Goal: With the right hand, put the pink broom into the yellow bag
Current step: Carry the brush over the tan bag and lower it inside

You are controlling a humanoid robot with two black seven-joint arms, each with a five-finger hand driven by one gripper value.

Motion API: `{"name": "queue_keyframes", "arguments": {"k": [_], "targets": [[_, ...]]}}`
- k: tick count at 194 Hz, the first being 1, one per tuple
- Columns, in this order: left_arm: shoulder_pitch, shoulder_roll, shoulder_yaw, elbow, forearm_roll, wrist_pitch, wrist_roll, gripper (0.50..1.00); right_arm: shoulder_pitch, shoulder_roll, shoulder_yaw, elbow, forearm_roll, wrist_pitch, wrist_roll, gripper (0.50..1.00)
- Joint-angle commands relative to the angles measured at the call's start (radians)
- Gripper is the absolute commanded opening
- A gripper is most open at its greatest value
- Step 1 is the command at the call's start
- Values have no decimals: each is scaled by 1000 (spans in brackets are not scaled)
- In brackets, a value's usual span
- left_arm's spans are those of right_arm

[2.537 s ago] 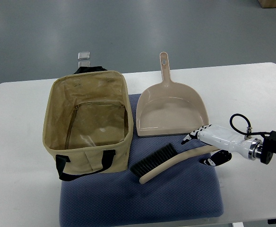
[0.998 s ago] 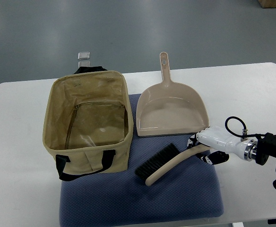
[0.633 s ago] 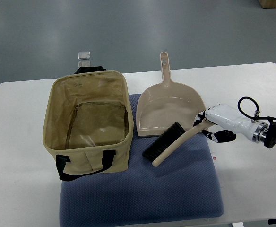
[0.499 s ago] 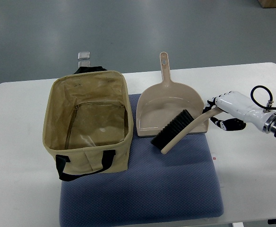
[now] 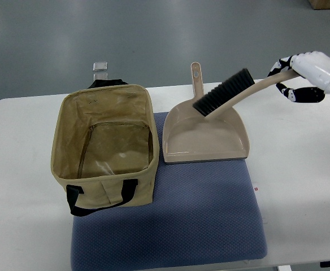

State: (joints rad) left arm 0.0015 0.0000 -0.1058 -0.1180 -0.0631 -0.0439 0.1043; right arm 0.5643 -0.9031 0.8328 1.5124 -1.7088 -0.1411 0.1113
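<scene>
Right hand (image 5: 299,72) at upper right, fingers wrapped round the handle end of the pink broom (image 5: 237,90), which reads more beige than pink. Broom is off the worktop (image 5: 300,169), held in the air, running down-left from the hand with the black bristle head at the far end, over the top part of the dustpan (image 5: 204,132); can't tell if the bristles touch the dustpan handle. Yellow bag (image 5: 105,144) sits open-mouthed well to the left of the hand and lower in the frame, beyond the dustpan, partly on the blue mat (image 5: 210,220); nothing inside it that I can see. Left hand not visible. Progress, judged: grasp and lift done, broom not yet over the bag. Left to do: carry it leftward past the dustpan, get the bristle end above the opening, lower it in, release.
</scene>
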Motion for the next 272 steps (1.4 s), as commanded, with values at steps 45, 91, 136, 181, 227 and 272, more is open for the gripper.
{"name": "queue_keyframes", "arguments": {"k": [45,91,136,181,227,272], "targets": [[0,0,0,0,0,1,0,1000,255,131,-23,-18,-42,152,-5,500],[0,0,0,0,0,1,0,1000,341,362,-55,-24,-152,296,-7,500],[0,0,0,0,0,-1,0,1000,414,457,-201,-46,-172,302,-7,500],[0,0,0,0,0,1,0,1000,414,489,-227,-63,-183,302,-7,500],[0,0,0,0,0,-1,0,1000,411,510,-228,-83,-187,288,-7,500],[0,0,0,0,0,-1,0,1000,394,526,-227,-84,-183,232,-5,823]]}}
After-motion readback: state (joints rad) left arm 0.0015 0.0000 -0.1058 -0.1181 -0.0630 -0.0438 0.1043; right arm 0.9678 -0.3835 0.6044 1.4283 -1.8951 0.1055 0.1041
